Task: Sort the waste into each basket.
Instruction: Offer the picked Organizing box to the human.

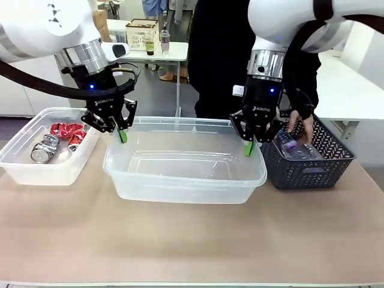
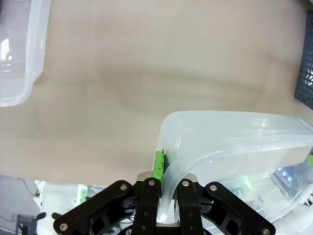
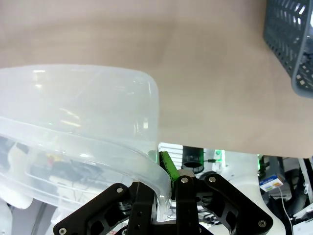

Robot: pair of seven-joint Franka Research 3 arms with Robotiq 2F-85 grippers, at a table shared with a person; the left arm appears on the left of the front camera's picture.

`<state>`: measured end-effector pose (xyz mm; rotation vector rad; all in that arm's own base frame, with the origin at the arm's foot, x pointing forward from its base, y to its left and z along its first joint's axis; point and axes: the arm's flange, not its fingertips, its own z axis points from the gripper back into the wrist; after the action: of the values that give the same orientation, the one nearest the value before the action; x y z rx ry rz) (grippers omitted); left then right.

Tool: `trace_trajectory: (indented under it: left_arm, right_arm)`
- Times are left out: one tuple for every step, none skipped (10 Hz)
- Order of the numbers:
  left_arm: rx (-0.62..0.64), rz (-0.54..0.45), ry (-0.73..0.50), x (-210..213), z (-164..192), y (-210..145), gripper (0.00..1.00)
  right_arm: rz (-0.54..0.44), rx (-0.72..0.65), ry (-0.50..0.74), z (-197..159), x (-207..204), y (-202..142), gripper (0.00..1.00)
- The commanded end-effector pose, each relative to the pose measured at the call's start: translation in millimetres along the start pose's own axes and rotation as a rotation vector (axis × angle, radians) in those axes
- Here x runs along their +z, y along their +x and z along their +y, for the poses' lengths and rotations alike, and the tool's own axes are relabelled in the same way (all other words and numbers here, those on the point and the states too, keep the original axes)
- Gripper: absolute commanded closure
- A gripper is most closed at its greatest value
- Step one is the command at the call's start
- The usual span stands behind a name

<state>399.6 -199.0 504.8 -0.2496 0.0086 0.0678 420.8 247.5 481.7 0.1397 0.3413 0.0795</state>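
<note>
A: What are our two grippers doing?

B: Our left gripper (image 1: 122, 131) is clamping the left rim of the large clear tub (image 1: 185, 180) in the middle of the counter (image 1: 192, 240). In the left wrist view its fingers (image 2: 158, 166) are nearly closed, pinching the thin rolled rim between the green pads. Our right gripper (image 1: 249, 146) is gripping the right rim the same way, fingers (image 3: 168, 167) narrow with the wall of the tub between them.

A: Where is the waste sitting?

B: Crushed red-and-silver cans (image 1: 57, 141) are lying in the smaller clear tub (image 1: 36, 171) at our left, just beside the large one. Clear bottles (image 1: 294, 147) are lying in the dark grey lattice basket (image 1: 312, 168) at our right, apart from the large tub. A person's hand (image 1: 301, 126) is reaching into that basket.

A: How much open room are we seeing?

B: The near half of the counter is lying bare. The large tub is holding nothing, and its sides are standing clear of both neighbours.
</note>
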Motion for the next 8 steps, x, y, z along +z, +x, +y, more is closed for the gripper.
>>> trace_trajectory:
  left_arm:
    - [0.039,-0.021,-0.008,2.8,3.2,1.9,1.00]
    - [0.039,-0.021,-0.008,2.8,3.2,1.9,1.00]
    - [0.039,-0.021,-0.008,2.8,3.2,1.9,1.00]
    - [0.039,-0.021,-0.008,2.8,3.2,1.9,1.00]
    - [0.039,-0.021,-0.008,2.8,3.2,1.9,1.00]
    - [0.039,-0.021,-0.008,2.8,3.2,1.9,1.00]
    - [0.039,-0.021,-0.008,2.8,3.2,1.9,1.00]
    - [0.039,-0.021,-0.008,2.8,3.2,1.9,1.00]
  right_arm:
    - [0.016,-0.001,-0.007,-2.7,0.7,-5.7,1.00]
    - [0.016,-0.001,-0.007,-2.7,0.7,-5.7,1.00]
    - [0.016,-0.001,-0.007,-2.7,0.7,-5.7,1.00]
    - [0.016,-0.001,-0.007,-2.7,0.7,-5.7,1.00]
    - [0.016,-0.001,-0.007,-2.7,0.7,-5.7,1.00]
    - [0.016,-0.001,-0.007,-2.7,0.7,-5.7,1.00]
    - [0.016,-0.001,-0.007,-2.7,0.7,-5.7,1.00]
    - [0.016,-0.001,-0.007,-2.7,0.7,-5.7,1.00]
